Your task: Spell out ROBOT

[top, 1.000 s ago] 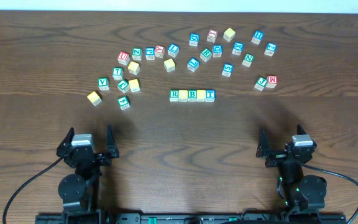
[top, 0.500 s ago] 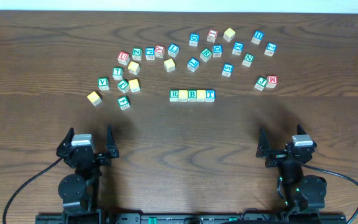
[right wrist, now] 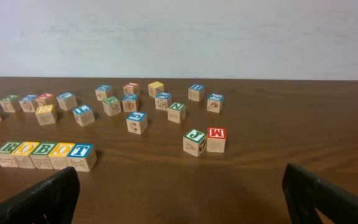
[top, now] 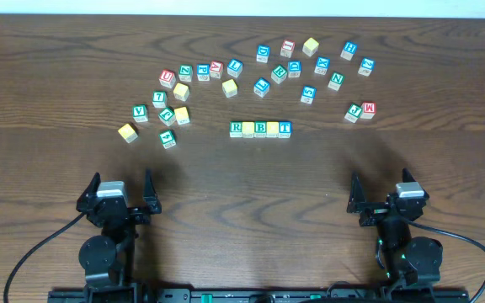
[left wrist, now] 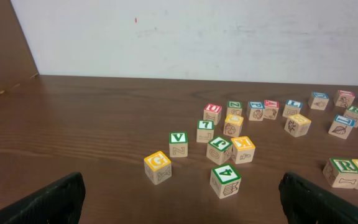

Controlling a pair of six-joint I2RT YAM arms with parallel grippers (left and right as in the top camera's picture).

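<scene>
A row of five letter blocks point(top: 260, 128) stands side by side at the table's middle and reads R, O, B, O, T in the right wrist view point(right wrist: 45, 155). Its left end, R and O, shows at the right edge of the left wrist view point(left wrist: 351, 172). My left gripper point(top: 121, 195) is open and empty near the front edge, well left of the row. My right gripper point(top: 383, 199) is open and empty near the front edge, right of the row.
Several loose letter blocks lie in an arc behind the row, from a yellow G block point(top: 126, 131) and a green 4 block point(top: 167, 138) at the left to a J block point(top: 353, 113) and a red M block point(top: 368, 110) at the right.
</scene>
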